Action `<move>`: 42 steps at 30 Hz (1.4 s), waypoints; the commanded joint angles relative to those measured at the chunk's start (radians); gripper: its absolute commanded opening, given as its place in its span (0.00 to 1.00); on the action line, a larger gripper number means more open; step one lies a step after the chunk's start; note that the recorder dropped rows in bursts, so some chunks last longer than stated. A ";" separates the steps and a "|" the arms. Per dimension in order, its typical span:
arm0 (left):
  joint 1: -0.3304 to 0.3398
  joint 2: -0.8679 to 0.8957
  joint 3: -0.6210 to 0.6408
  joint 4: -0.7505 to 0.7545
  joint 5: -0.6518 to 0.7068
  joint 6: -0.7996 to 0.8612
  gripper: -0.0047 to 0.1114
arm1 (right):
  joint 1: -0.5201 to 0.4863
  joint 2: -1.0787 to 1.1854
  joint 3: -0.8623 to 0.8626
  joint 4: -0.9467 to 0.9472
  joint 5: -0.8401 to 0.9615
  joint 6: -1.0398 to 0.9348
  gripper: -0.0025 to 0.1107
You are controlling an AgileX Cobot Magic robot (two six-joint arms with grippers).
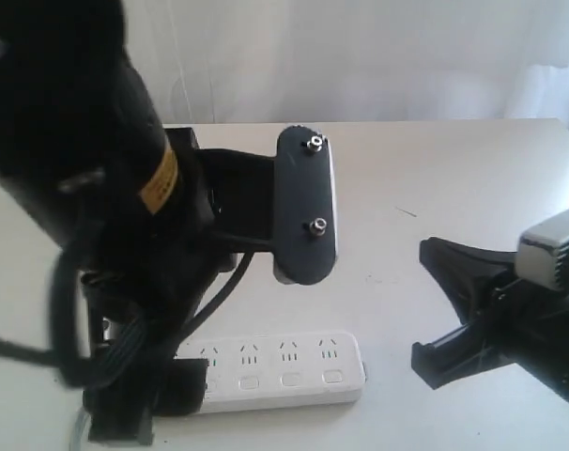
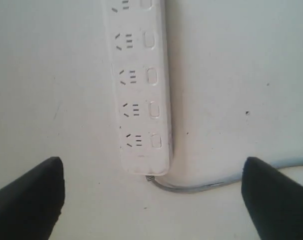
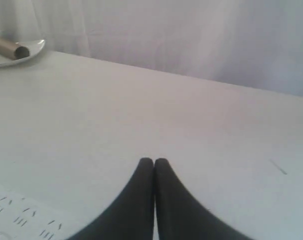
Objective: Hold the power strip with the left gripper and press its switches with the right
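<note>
Left wrist view: the long white plastic power strip (image 2: 141, 90) with five socket sets lies flat on the white table top (image 2: 231, 60). A grey cord (image 2: 201, 186) exits its near rounded end. The black flat-fingered left gripper (image 2: 152, 167) is spread wide. The cord end sits between the two fingers (image 2: 31, 200), roughly centred and touching neither. So no hold now. My read: both steps are done, and we're drawing both arms back.

The row of small white rounded-rectangle switches (image 2: 151, 75) is uncovered, with nothing on it. No indicator shows, so I can't tell on/off.

Right wrist view: the right gripper (image 3: 154, 162) has curved black fingers with tips pressed together, and it holds nothing. Only a corner of the strip shows, off to one side of the tips, with a clear gap.

Exterior view: the strip runs 9-to-3 at the frame's 6 o'clock. The bulky black arm (image 1: 125, 282) carrying the left gripper covers its 9 o'clock end. The right gripper sits at about 2 o'clock off the free 3 o'clock end, near but apart. The switches line the strip's 6 o'clock edge.

Left to do, as I judge it:
- Keep drawing the left gripper back, open.
- Move the right gripper away from the strip to the right.
</note>
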 commanded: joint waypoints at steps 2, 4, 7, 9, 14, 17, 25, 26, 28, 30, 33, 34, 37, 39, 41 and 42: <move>-0.105 -0.121 -0.002 -0.030 0.094 -0.098 0.82 | 0.000 -0.082 0.028 0.062 -0.074 -0.073 0.02; -0.121 -0.152 0.000 -0.082 0.094 -0.093 0.82 | 0.000 -0.104 0.028 0.049 -0.081 -0.073 0.02; -0.131 -0.188 0.018 -0.123 0.094 -0.112 0.80 | 0.000 -0.133 0.028 0.049 -0.086 -0.073 0.02; -0.131 -0.196 0.038 -0.103 0.094 -0.142 0.74 | 0.000 -0.146 0.028 0.049 -0.084 -0.062 0.02; -0.131 -0.194 0.091 0.186 0.094 -0.339 0.22 | 0.000 -0.175 0.028 0.049 -0.103 -0.062 0.02; -0.131 -0.189 0.093 0.338 0.094 -0.404 0.05 | 0.000 -0.177 0.028 0.051 -0.174 -0.062 0.02; -0.131 -0.189 0.093 0.423 -0.193 -0.572 0.05 | 0.000 -0.177 0.028 0.053 -0.278 -0.062 0.02; -0.131 -0.189 0.093 0.425 -0.223 -0.585 0.04 | 0.000 -0.177 0.028 0.053 -0.274 -0.062 0.02; -0.131 -0.200 0.093 0.438 -0.292 -0.607 0.04 | 0.000 -0.177 0.028 0.053 -0.269 -0.062 0.02; -0.131 -0.223 0.093 0.463 -0.382 -0.636 0.04 | 0.000 -0.177 0.028 0.053 -0.269 -0.062 0.02; -0.131 -0.285 0.106 0.491 -0.548 -0.667 0.04 | 0.000 -0.177 0.028 0.053 -0.269 -0.062 0.02; -0.131 -0.314 0.124 0.503 -0.604 -0.670 0.04 | 0.000 -0.177 0.028 0.053 -0.269 -0.062 0.02; -0.131 -0.410 0.204 0.534 -0.719 -0.670 0.04 | 0.000 -0.177 0.028 0.053 -0.269 -0.062 0.02; -0.131 -0.470 0.279 0.540 -0.739 -0.665 0.04 | 0.000 -0.177 0.028 0.053 -0.269 -0.062 0.02; -0.131 -0.544 0.362 0.565 -0.743 -0.663 0.04 | 0.000 -0.177 0.028 0.053 -0.269 -0.062 0.02; -0.131 -0.578 0.395 0.579 -0.743 -0.665 0.04 | 0.000 -0.177 0.028 0.053 -0.269 -0.062 0.02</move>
